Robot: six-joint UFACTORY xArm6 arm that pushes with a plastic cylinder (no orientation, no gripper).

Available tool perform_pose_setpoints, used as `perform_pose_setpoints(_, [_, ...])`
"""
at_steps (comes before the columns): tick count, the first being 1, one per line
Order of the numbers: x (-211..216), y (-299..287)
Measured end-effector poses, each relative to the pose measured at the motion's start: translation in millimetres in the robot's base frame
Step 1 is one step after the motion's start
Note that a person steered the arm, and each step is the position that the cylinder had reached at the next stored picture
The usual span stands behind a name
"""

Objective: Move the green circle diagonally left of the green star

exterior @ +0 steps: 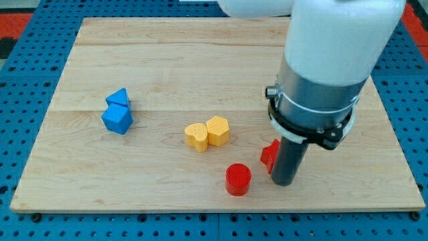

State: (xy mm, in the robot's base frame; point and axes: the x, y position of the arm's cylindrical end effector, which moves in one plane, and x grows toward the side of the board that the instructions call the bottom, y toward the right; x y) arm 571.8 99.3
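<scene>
No green circle or green star shows in the camera view. The arm's large white and grey body (321,67) hides the board's upper right part. My tip (283,182) rests on the board toward the view's bottom right. It stands right next to a red block (269,154), partly hidden behind the rod, whose shape I cannot make out. A red circle (238,179) lies just to the tip's left, apart from it.
Two yellow blocks touch each other near the middle: a rounded one (196,136) and a hexagon (218,130). At the view's left a blue triangle (118,98) touches a blue cube (118,120). The wooden board (167,53) lies on a blue pegboard surface.
</scene>
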Motion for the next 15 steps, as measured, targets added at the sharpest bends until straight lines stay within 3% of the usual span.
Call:
perform_pose_setpoints(2, [-15,42])
perform_pose_setpoints(3, [-41,95])
perform_pose_setpoints(4, [-76,99])
perform_pose_setpoints(7, [-156,66])
perform_pose_setpoints(9, [-133,98])
perform_pose_setpoints(11, [-138,51])
perform_pose_setpoints(13, [-193,-12])
perform_pose_setpoints(14, [-192,-13])
perform_pose_setpoints(15, [-218,-1])
